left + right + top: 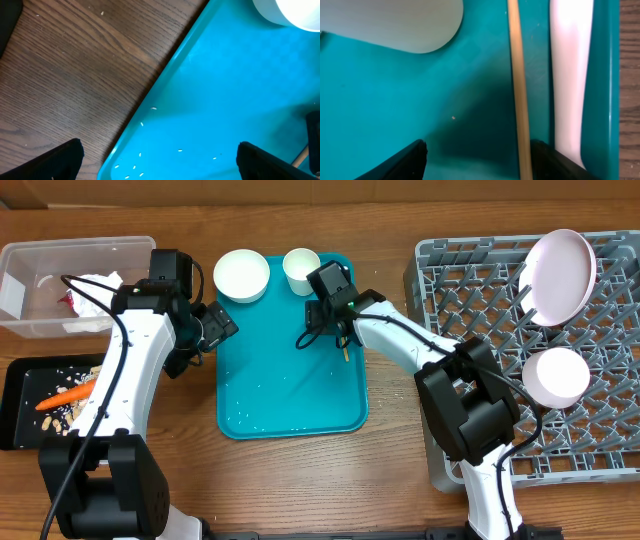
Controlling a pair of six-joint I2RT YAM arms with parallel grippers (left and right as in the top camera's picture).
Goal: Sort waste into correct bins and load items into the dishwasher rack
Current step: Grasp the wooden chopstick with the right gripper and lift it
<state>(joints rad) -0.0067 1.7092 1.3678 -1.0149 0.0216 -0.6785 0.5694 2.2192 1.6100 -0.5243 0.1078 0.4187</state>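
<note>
From overhead I see a thin, pale wooden chopstick (344, 350) lying on the teal tray (290, 395) under my right gripper (328, 330), with brown wooden table (390, 480) all round. Left wrist: my left gripper (159, 150) hangs spread wide over the tray's edge and its white crumbs (140, 155). Right wrist: the fingers (402, 162) stand apart astride the chopstick, not pinching it.

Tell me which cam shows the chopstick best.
Right wrist: the chopstick runs the frame's full height on the teal tray. Overhead shows just a tip under the right gripper; left wrist catches one end at its edge.
</note>
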